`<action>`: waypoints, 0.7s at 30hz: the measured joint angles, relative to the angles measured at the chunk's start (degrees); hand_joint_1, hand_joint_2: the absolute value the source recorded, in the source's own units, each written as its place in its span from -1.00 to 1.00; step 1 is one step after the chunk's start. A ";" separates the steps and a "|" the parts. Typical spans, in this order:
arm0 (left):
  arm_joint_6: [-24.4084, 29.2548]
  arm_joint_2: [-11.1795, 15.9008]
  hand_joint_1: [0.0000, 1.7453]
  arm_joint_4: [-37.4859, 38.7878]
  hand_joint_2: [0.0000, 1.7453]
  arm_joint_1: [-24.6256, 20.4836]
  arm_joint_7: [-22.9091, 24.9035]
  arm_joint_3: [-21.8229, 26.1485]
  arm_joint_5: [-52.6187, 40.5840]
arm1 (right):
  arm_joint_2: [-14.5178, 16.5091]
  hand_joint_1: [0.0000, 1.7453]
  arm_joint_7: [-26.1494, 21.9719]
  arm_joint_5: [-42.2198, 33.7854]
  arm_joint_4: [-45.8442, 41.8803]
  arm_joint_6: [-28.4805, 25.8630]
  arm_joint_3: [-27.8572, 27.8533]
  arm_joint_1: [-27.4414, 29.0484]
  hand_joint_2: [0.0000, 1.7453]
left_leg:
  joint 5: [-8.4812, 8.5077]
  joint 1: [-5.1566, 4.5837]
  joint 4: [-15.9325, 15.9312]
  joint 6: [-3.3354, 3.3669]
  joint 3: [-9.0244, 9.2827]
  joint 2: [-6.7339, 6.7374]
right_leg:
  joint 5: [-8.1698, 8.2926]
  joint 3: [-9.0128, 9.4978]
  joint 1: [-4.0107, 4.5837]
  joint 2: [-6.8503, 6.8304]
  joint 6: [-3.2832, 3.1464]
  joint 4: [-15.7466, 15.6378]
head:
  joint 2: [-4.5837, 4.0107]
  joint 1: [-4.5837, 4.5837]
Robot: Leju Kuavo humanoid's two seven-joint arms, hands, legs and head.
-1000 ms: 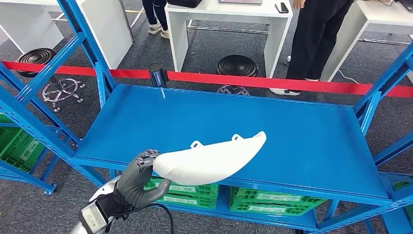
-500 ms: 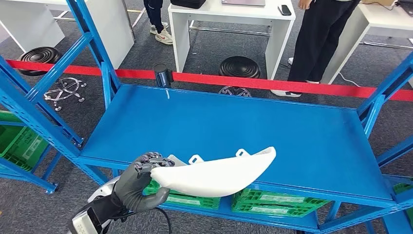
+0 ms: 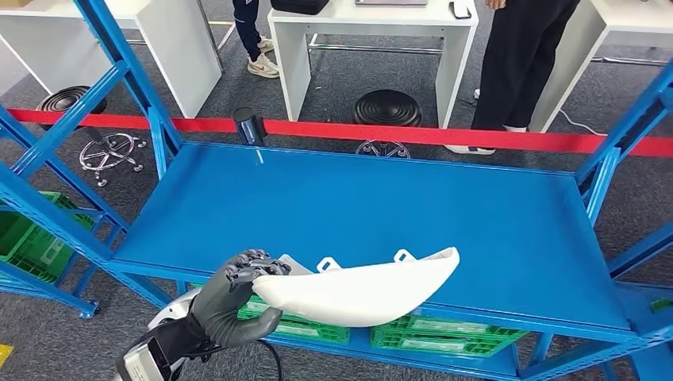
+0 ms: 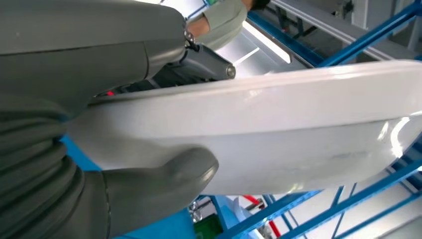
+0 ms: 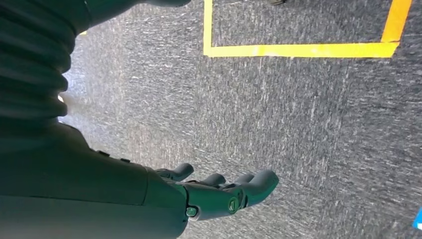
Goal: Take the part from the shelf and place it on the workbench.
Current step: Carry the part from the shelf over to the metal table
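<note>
A long curved white part (image 3: 361, 291) with two small tabs on its upper edge hangs over the front edge of the blue shelf (image 3: 381, 206). My left hand (image 3: 234, 298) grips its left end, thumb below and fingers above. In the left wrist view the white part (image 4: 278, 134) fills the middle, with the thumb (image 4: 164, 184) pressed against it. My right hand (image 5: 219, 191) hangs over grey carpet, holding nothing, its fingers loosely extended.
Green crates (image 3: 444, 337) sit on the lower shelf level and another (image 3: 28, 238) at the left. A red barrier tape (image 3: 444, 136) runs behind the shelf. White desks (image 3: 373, 32), black stools (image 3: 386, 107) and standing people (image 3: 524, 55) lie beyond. Yellow floor tape (image 5: 298, 50) marks the carpet.
The camera view has shifted slightly. My left hand still holds the white part in about the same place over the shelf's front edge.
</note>
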 joint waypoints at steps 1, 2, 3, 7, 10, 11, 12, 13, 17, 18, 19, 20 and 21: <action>-0.23 0.00 1.00 0.12 1.00 -0.02 -0.01 -0.03 0.01 | 0.00 -1.00 0.02 0.00 0.00 0.00 -0.04 0.01 1.00 | -2.05 -0.14 3.87 0.10 -1.81 0.08 | 0.06 -0.06 0.16 -0.08 -0.21 0.01 | 0.00 -0.30; -0.43 0.00 1.00 0.27 1.00 -0.03 0.00 -0.05 0.02 | 0.00 -1.00 0.02 0.00 0.00 0.00 -0.07 0.03 1.00 | -3.74 -0.31 7.72 0.22 -3.61 0.08 | 0.11 -0.16 0.35 -0.14 -0.36 0.01 | 0.00 -0.55; -0.57 0.01 1.00 0.42 1.00 -0.01 0.00 -0.08 0.04 | 0.00 -1.00 0.02 0.00 0.00 0.00 -0.08 0.04 1.00 | -4.59 -0.47 10.42 0.39 -4.87 0.08 | 0.18 -0.27 0.56 -0.18 -0.49 0.02 | 0.00 -0.72; -0.95 0.13 1.00 0.77 1.00 -0.12 0.01 -0.16 0.07 | 0.00 -1.00 0.01 0.05 0.00 0.00 -0.11 0.04 1.00 | 0.59 -1.44 1.88 2.09 -0.50 0.10 | 0.49 -0.47 1.20 -0.16 -0.58 0.04 | 0.00 -1.21; -1.14 0.13 1.00 0.78 1.00 -0.31 -0.01 -0.26 -0.08 | 0.00 -1.00 -0.01 0.14 0.00 0.00 -0.11 0.04 1.00 | 2.71 -2.12 -4.10 2.85 2.10 0.17 | 1.04 -0.63 1.41 -0.19 0.22 -0.02 | 0.00 -1.26; -1.23 0.13 1.00 0.79 1.00 -0.32 -0.01 -0.28 -0.14 | 0.00 -1.00 -0.03 0.14 0.00 0.03 -0.12 0.04 1.00 | 3.13 -2.21 -4.17 3.05 1.91 0.16 | 1.34 -0.68 1.42 -0.21 0.63 -0.17 | 0.00 -1.23; -1.32 0.11 1.00 0.80 1.00 -0.34 -0.01 -0.29 -0.18 | 0.00 -1.00 -0.07 0.14 0.00 0.07 -0.14 0.04 1.00 | 3.56 -2.13 -4.40 3.41 1.78 0.18 | 1.51 -0.79 1.32 -0.23 1.01 -0.24 | 0.00 -1.23; -1.40 0.07 1.00 0.81 1.00 -0.40 -0.01 -0.31 -0.24 | 0.00 -1.00 -0.11 0.11 0.01 0.12 -0.17 0.03 1.00 | 4.08 -2.05 -4.68 3.77 1.60 0.25 | 1.15 -1.01 1.25 -0.25 1.36 -0.02 | 0.00 -1.17; -1.62 -0.07 1.00 1.03 1.00 -0.71 -0.01 -0.34 -0.47 | -0.08 -1.00 -0.14 -0.16 0.00 0.22 -0.41 0.02 1.00 | 6.13 -1.87 -5.19 4.84 -0.30 0.64 | -7.08 -4.56 1.11 -0.28 2.41 10.08 | 0.00 -0.32; -1.66 -0.09 1.00 1.15 1.00 -0.71 -0.01 -0.34 -0.54 | -0.10 -1.00 -0.14 -0.19 0.00 0.24 -0.46 0.02 1.00 | 6.56 -1.88 -5.11 4.83 -0.92 0.70 | -8.41 -5.12 1.07 -0.28 2.61 12.82 | 0.00 -0.20; -1.69 -0.09 1.00 1.27 1.00 -0.71 -0.01 -0.34 -0.58 | -0.11 -1.00 -0.14 -0.24 0.00 0.27 -0.48 0.02 1.00 | 6.97 -1.88 -5.00 4.77 -1.56 0.75 | -8.64 -4.86 1.02 -0.29 2.77 13.96 | 0.00 -0.11; -1.69 -0.09 1.00 1.35 1.00 -0.72 -0.01 -0.34 -0.62 | -0.11 -1.00 -0.14 -0.31 0.00 0.31 -0.53 0.02 1.00 | 7.36 -1.85 -4.84 4.65 -2.20 0.77 | -7.82 -3.57 0.93 -0.30 2.87 13.05 | 0.00 -0.03; -1.69 -0.09 1.00 1.40 1.00 -0.73 -0.01 -0.34 -0.64 | -0.12 -1.00 -0.15 -0.48 0.00 0.36 -0.66 -0.03 1.00 | 7.72 -1.81 -4.60 4.47 -2.84 0.77 | -6.39 -1.20 0.82 -0.30 2.94 10.12 | 0.00 0.05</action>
